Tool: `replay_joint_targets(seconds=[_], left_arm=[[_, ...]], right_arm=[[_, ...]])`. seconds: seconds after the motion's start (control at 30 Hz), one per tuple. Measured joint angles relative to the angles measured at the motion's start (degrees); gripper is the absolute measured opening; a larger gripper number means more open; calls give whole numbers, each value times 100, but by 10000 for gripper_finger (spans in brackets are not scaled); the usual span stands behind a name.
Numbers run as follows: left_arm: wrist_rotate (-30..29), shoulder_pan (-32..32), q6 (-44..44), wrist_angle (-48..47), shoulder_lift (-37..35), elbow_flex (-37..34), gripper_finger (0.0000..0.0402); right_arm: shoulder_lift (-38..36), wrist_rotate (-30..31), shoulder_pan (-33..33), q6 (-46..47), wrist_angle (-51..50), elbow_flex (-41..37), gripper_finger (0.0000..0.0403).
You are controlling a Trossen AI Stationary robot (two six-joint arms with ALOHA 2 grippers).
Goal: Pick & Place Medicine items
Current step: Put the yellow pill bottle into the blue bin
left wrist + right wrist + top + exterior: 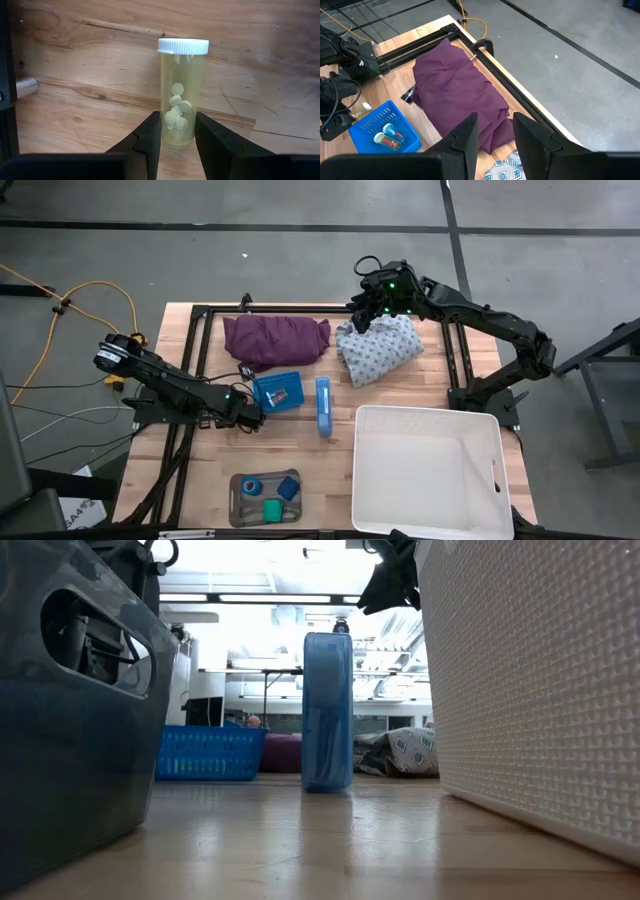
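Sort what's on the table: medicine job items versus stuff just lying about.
Job:
- pill bottle, between the left gripper fingers
- blue basket with vials
- grey tray with rolls
- white bin

Lying about:
- purple cloth
- patterned cloth, under the right gripper

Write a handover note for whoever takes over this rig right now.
Left gripper: at the pill bottle lying on the table, beside the blue basket; grip unconfirmed.
Right gripper: jaws open, empty, over the patterned cloth at the far side.
Items: vials in the blue basket; blue roll, green roll and blue block in the grey tray; blue box standing mid-table.
Done: nothing shows in the white bin.
Left: probably all the placing, starting with the pill bottle.
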Motion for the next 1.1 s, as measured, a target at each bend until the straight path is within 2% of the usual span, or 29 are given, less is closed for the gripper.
replay_joint_targets(seconds=[0.43, 0.93, 1.1], left_arm=[[-59, -11, 43, 4, -54, 0, 99], [-574, -58, 268, -335, -1119, 0, 99], [-886, -233, 280, -337, -1226, 0, 99]], right_arm=[[-2, 0, 0, -2, 1, 0, 110], [-2, -1, 0, -2, 0, 0, 110], [-2, -2, 0, -2, 0, 0, 110]])
